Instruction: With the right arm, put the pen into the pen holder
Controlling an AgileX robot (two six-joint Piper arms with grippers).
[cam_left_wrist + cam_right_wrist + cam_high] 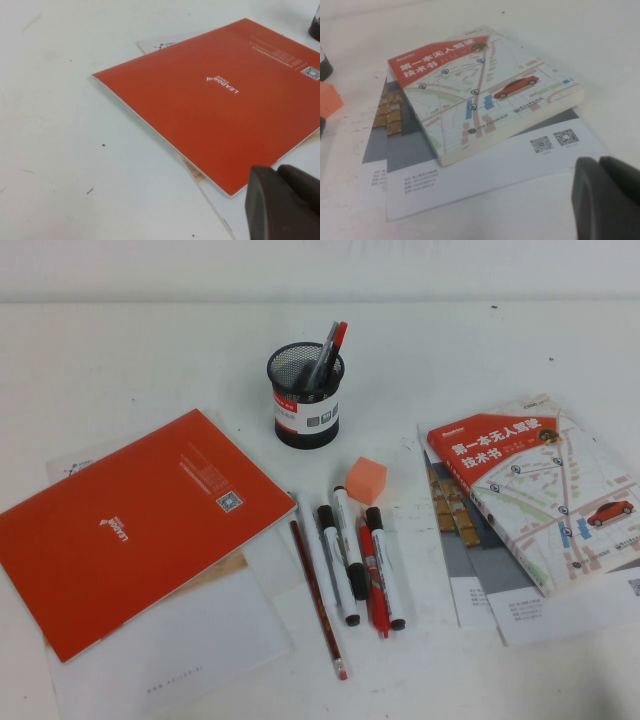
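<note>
The black wire-mesh pen holder (305, 400) stands upright at the middle back of the table; a grey pen (325, 355) and a red pen (339, 337) lean inside it. A slim silver-grey pen (318, 555) appears to lie flat on the table between a red-brown pencil (318, 600) and the markers. Neither arm shows in the high view. My right gripper (600, 162) hangs shut and empty over the table beside the book's papers, far from the pen. My left gripper (278, 171) is shut and empty near the corner of the orange booklet (220, 100).
White markers with black caps (340, 560) and a red pen (372, 585) lie side by side in front of the holder. An orange cube (366, 479) sits behind them. The orange booklet (130, 525) on papers lies left; a map-cover book (540, 490) on leaflets lies right.
</note>
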